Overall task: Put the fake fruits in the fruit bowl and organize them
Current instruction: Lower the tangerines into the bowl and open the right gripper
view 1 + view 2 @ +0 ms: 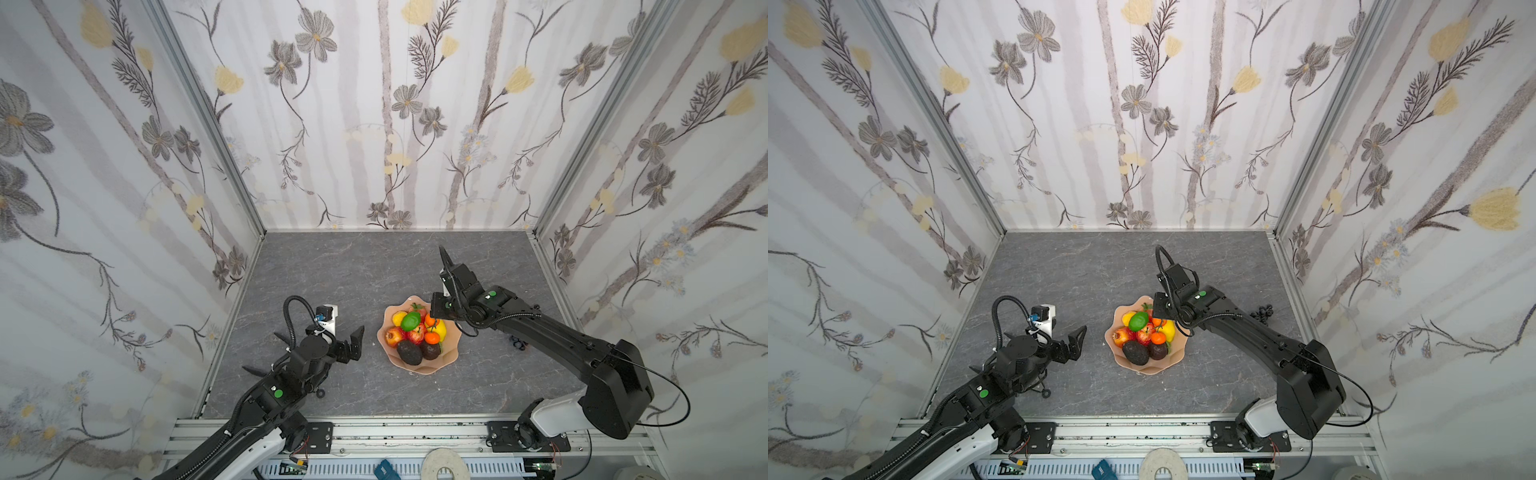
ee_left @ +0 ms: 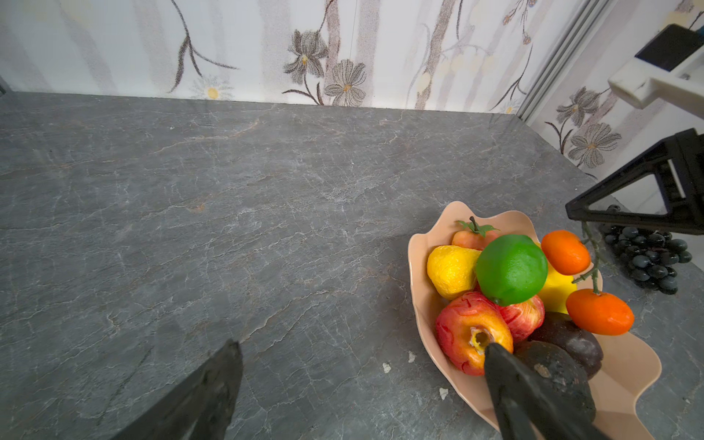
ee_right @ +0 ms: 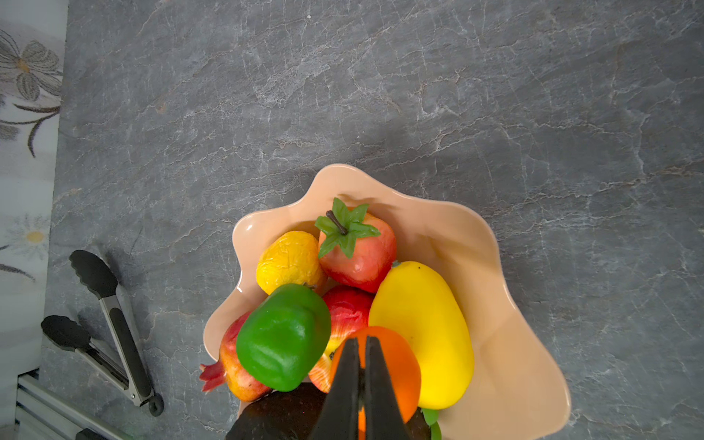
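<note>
The peach fruit bowl [image 1: 415, 370] [image 3: 495, 304] holds a green lime [image 1: 410, 321] [image 2: 510, 268], a lemon [image 3: 289, 261], a yellow pear [image 3: 423, 327], red apples [image 2: 468, 339], a red fruit with a leafy top [image 3: 358, 251] and two dark avocados [image 1: 409, 352]. Two oranges [image 2: 565, 252] [image 1: 432, 337] hang on one green stem. My right gripper [image 1: 435, 319] [image 3: 362, 339] is above the bowl, shut on that stem. A black grape bunch [image 1: 518, 343] [image 2: 647, 259] lies on the table right of the bowl. My left gripper [image 1: 355, 344] [image 2: 362, 365] is open and empty, left of the bowl.
Black-tipped metal tongs [image 3: 106, 324] lie on the grey stone table [image 1: 353, 270] under my left arm. Flowered walls close in the back and both sides. An aluminium rail [image 1: 415, 432] runs along the front edge.
</note>
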Robot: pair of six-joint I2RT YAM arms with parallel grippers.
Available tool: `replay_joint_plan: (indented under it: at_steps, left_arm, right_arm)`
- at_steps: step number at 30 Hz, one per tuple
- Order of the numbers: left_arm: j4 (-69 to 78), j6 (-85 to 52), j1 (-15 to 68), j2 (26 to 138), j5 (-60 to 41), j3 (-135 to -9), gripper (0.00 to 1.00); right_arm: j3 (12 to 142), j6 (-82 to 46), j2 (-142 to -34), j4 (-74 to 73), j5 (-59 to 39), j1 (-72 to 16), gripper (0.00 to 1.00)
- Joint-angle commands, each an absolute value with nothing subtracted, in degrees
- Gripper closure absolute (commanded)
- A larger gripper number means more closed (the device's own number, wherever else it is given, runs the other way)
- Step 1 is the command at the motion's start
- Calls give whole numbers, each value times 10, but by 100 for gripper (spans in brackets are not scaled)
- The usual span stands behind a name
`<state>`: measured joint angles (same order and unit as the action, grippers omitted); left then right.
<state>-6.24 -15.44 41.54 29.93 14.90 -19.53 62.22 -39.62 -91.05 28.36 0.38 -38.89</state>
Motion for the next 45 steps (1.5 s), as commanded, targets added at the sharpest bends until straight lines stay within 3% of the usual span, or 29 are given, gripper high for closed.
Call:
replay_joint_plan:
  at_steps: [1,15,20,29,34,40,45]
  left_arm:
    - [-58,-156,416,302,155,-195,0]
    - [-58,-155,415,304,158,-194,0]
    - [-59,-154,415,304,160,-195,0]
    - [-62,-155,415,271,175,-185,0]
    - [-63,-154,415,274,176,-187,0]
    - [-65,-154,415,272,174,-187,0]
    - [-67,-157,415,266,158,-189,0]
  right_arm:
    - [612,-420,-894,236,4,-391,100]
    - [611,-422,-911,213,5,-402,96]
    - [607,-421,-917,207,7,-404,85]
    - [605,-417,-923,212,17,-405,79]
    - [606,-403,-919,233,45,-403,68]
    - [601,-375,-853,269,88,-378,59]
    - [582,-344,-788,311,119,-302,52]
